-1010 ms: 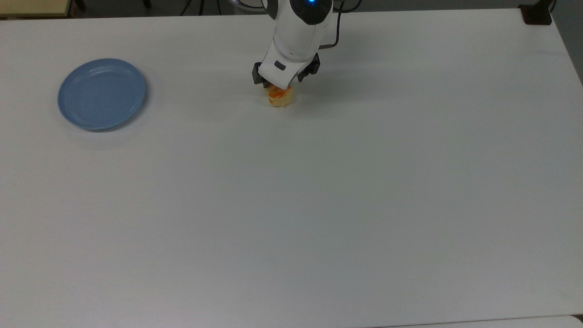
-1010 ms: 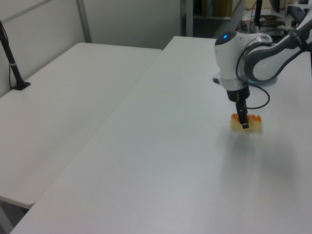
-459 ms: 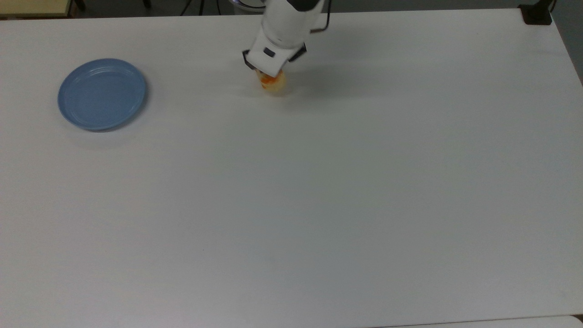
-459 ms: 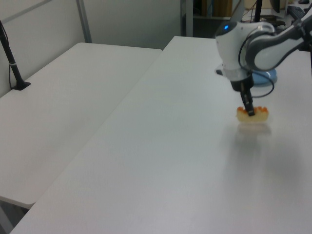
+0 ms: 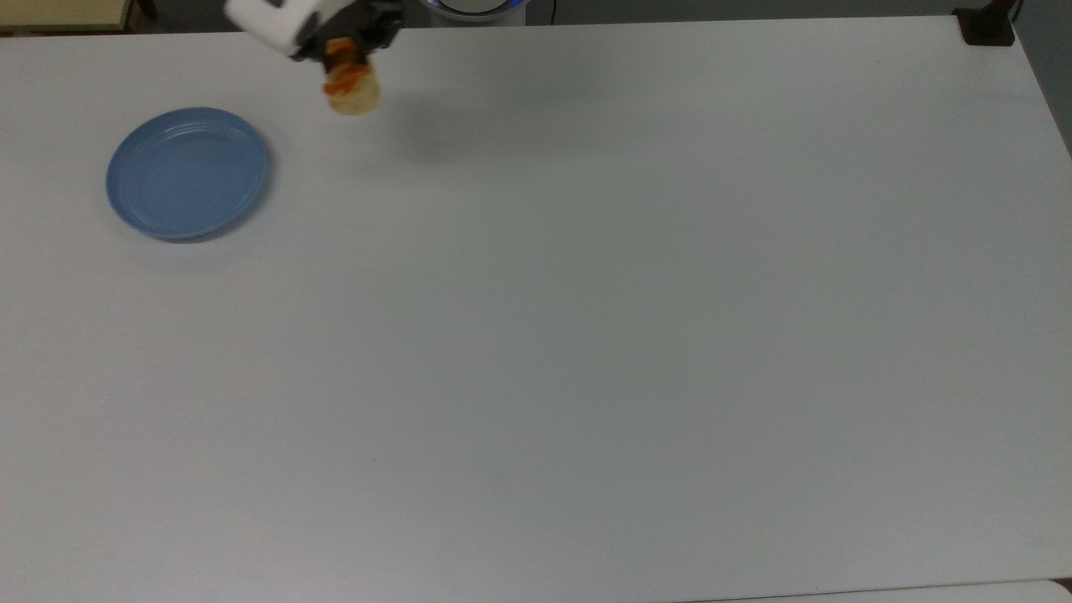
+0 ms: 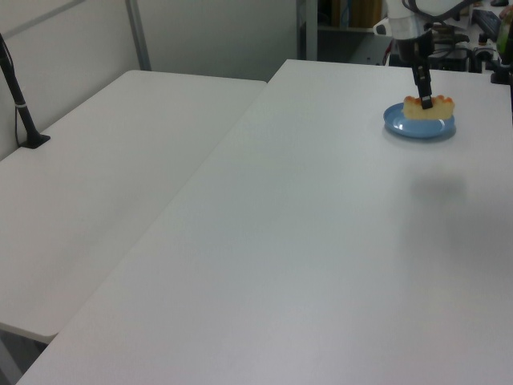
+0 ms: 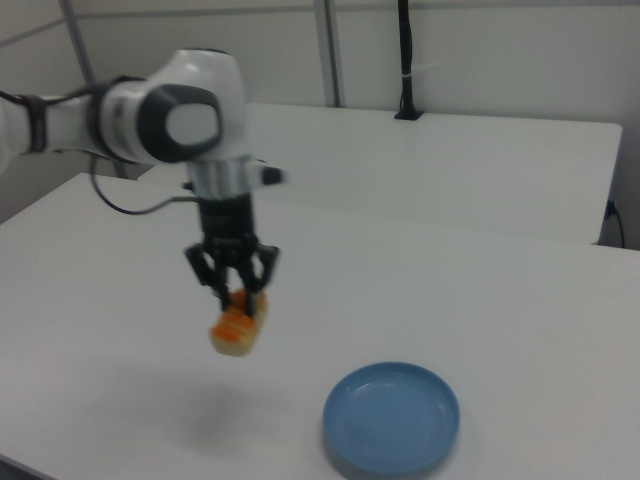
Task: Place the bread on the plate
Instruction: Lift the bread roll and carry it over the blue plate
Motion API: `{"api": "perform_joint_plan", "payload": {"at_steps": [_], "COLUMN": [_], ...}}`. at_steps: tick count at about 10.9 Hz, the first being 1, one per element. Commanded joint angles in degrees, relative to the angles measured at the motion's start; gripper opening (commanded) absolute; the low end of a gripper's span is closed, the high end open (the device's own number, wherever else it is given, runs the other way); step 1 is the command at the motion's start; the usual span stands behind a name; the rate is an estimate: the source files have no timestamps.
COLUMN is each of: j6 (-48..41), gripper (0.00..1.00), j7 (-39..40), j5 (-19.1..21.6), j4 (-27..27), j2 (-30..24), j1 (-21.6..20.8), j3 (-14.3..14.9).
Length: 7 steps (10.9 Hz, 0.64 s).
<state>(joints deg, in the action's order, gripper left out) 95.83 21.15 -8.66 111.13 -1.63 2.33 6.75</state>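
Observation:
The bread [image 5: 352, 88] [image 6: 429, 107] [image 7: 238, 328], a pale-yellow loaf with orange-red glaze, hangs in the air above the table. My gripper [image 5: 347, 50] [image 6: 426, 99] [image 7: 236, 296] is shut on its top. The light-blue plate [image 5: 188, 172] [image 6: 419, 123] [image 7: 392, 417] lies flat on the table, to the left of the bread in the top view and to its right in the right view. In the left view the loaf appears in front of the plate. The bread's shadow [image 7: 215, 422] falls on the table apart from the plate.
The white table [image 5: 586, 335] spreads wide around the plate. A second white table [image 6: 96, 184] adjoins it at the left view's left. A black post [image 6: 20, 104] stands there, and a black base [image 5: 988, 29] sits at the top view's far right corner.
My gripper has lifted the bread off the table and carried it far to the top view's left, toward the plate. The plate has not moved.

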Motion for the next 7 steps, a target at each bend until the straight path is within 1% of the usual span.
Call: {"api": "perform_joint_plan", "payload": {"at_steps": [1,2,3,6,7], "j6": [8.9,13.2,16.81,21.05,21.94], "gripper": [0.39,0.39,0.39,0.41,0.44], "j7": [4.77,4.69,4.6,4.16,3.9], "j5": [-2.23,-2.24,-2.15,-1.89,-1.71], "j4": [-0.74,-0.74,-1.35,-5.99,-7.58], "j2": [5.73,8.71,11.62,18.91,21.03], "j1": [3.63,5.65,8.1,12.42,13.31], "j3": [6.4,7.12,7.13,7.31,7.39]}}
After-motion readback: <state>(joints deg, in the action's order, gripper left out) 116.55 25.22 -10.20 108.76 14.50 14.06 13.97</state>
